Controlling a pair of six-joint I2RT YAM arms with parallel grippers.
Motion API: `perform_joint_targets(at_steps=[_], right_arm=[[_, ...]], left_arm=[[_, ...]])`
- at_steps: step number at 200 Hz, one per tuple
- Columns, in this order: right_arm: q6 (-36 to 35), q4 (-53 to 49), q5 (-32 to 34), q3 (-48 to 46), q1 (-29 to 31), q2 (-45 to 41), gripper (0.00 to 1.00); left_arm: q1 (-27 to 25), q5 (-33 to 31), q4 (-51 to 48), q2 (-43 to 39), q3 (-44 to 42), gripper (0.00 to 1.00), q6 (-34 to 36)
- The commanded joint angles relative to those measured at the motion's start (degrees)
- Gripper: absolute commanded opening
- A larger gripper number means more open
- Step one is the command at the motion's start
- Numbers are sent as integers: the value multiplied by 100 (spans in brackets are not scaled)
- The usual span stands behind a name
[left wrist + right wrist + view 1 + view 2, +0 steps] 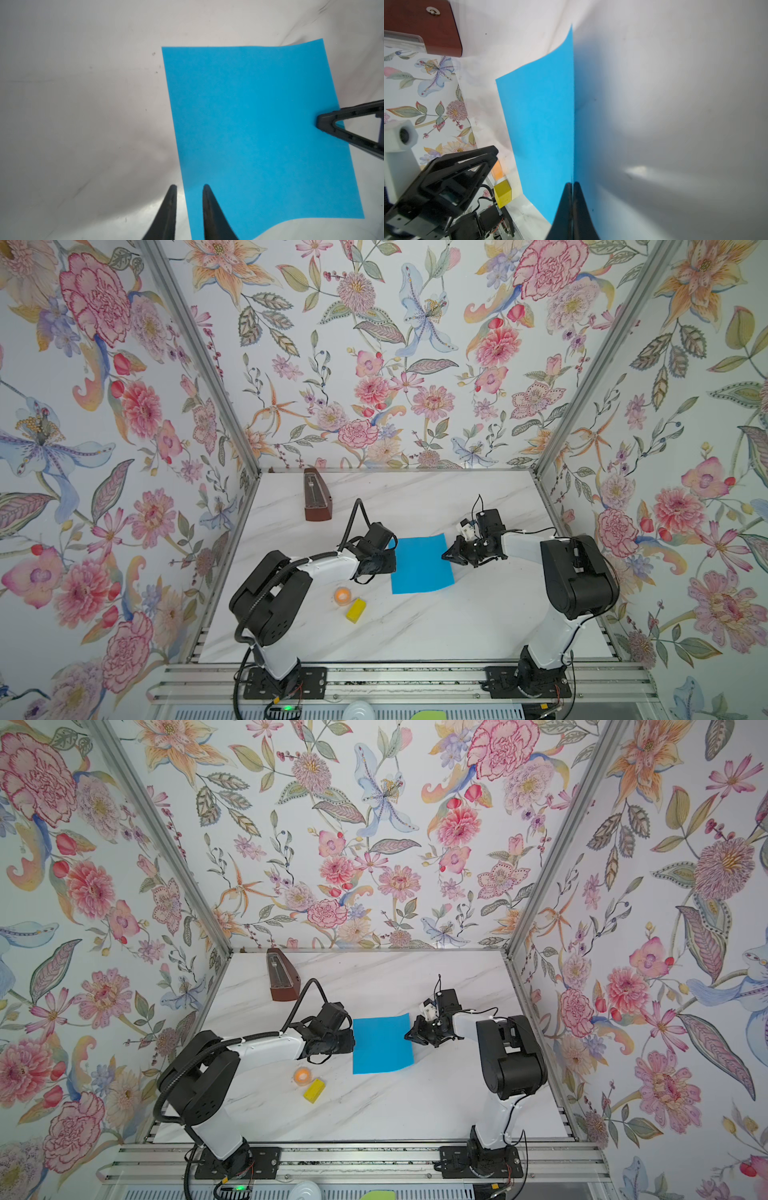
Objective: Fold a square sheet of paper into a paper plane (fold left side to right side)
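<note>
Holding the square sheet of paper (422,564), mostly flat on the desk (415,626) at lower centre of both top views, by its right edge in the pinched-shut right tool (445,556), while closing the narrowly parted left tool (190,186) squarely on the left edge before lifting across.

I'm looking down on a white marble-patterned table (415,630). A blue sheet of paper (420,564) is lying near its middle, mostly flat, with its near edge bowing slightly. A brown wooden metronome (316,499) is standing upright toward the far left corner, well apart from the sheet. A small orange round thing (343,595) and a yellow block (356,610) are sitting just beside each other, left of the paper's near corner.
</note>
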Motion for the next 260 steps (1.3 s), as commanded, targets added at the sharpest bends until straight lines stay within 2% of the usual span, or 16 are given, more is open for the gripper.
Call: perform_joint_targets(at_steps=[1, 24, 39, 60, 78, 108, 149, 185, 260], right_arm=[[-997, -716, 773, 405, 206, -780, 0], [-1882, -1085, 1569, 691, 520, -1558, 0], [-2610, -1219, 2280, 846, 860, -2071, 0], [-3523, -1390, 2911, 1076, 1267, -2644, 0], [-4010, -1434, 2860, 1268, 1392, -3145, 0], [-4389, -1176, 2257, 1355, 1486, -4013, 0], [-4421, -208, 1374, 819, 1533, -5213, 0], [-4054, 85, 965, 696, 1543, -5676, 0], [-3485, 440, 703, 560, 1541, -5917, 0]], left_arm=[[71, -455, 369, -998, -177, 40, 330], [86, -645, 834, -1737, -403, 49, 579], [94, -475, 1486, -2226, -672, 55, 859], [88, -192, 2610, -2802, -1160, 62, 1196], [88, 101, 3424, -3082, -1411, 64, 1465], [75, 800, 4759, -3286, -1759, 63, 1956], [36, 1391, 5928, -3219, -1883, 65, 1934], [-17, 1760, 6481, -3014, -1816, 65, 1887], [-29, 1557, 6502, -2984, -1674, 69, 1869]])
